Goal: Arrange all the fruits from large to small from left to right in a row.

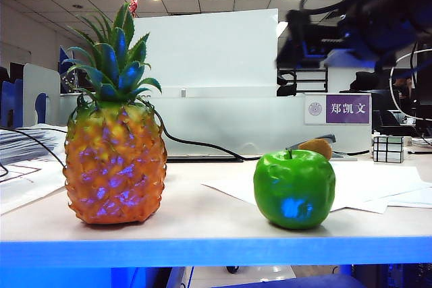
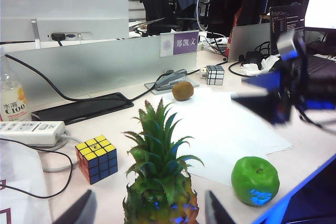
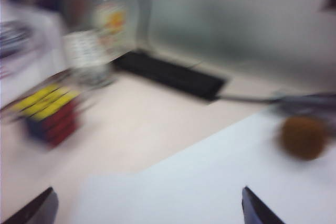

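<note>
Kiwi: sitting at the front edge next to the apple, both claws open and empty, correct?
Not quite. The kiwi lies far back on the desk near the stapler, well behind the apple, as the left wrist view shows. The rest holds: the left claw and right claw are both open and empty.

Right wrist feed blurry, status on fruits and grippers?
Left gripper open facing pineapple. Right gripper open, empty, near kiwi. Apple front right. Kiwi unobstructed.
</note>
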`<state>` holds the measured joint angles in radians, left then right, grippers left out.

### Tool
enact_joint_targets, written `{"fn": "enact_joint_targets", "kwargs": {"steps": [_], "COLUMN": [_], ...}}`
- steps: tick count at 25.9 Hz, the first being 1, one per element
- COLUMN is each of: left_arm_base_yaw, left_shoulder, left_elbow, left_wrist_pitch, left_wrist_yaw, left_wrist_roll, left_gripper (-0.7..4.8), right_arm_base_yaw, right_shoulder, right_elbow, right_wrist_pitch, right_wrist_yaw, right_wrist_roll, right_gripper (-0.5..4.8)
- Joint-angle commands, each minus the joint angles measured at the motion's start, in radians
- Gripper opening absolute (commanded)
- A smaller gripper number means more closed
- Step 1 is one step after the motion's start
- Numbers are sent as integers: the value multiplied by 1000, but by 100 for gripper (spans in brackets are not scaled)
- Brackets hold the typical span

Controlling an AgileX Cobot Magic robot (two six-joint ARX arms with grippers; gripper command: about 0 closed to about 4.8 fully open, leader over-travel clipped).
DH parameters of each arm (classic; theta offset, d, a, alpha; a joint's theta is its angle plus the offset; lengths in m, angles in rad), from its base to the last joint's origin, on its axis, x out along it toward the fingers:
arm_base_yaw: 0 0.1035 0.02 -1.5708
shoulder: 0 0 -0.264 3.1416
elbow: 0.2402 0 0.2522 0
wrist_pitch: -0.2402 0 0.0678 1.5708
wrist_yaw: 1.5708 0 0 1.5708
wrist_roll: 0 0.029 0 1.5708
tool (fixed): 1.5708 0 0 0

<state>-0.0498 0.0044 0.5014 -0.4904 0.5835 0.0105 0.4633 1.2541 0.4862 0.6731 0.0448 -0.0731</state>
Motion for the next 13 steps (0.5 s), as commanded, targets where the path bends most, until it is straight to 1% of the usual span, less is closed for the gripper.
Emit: {"fn": "enact_joint_targets", "kwargs": {"steps": [1,3,6,9,12,13], "left_arm_base_yaw": [0,0,0,0,0,0], "left_shoulder": [-2,-2,-2,-2,-2,-2], "left_elbow": [2,2,2,2,2,1], "left_wrist_pitch": [9,8,9,9,8,7], "left_wrist_yaw": [4,4,4,3,0,-8], "left_wrist_roll": [5,5,5,5,5,5], "left_gripper": [274,274,274,274,274,274], "right_arm_base_yaw": [-97,-155,-213,-246,-274,-285], "right_shoulder": [77,150,261,357,460,525], "right_elbow": [93,171,284,397,497,560], "right_wrist_pitch": [15,7,-9,-67,-76,-78], "right_wrist_yaw": [-22,-29,-29,-28,-29,-29], "right_wrist_roll": [-16,-14,-14,-14,-23,-36], "right_gripper": [479,479,479,479,479,479]}}
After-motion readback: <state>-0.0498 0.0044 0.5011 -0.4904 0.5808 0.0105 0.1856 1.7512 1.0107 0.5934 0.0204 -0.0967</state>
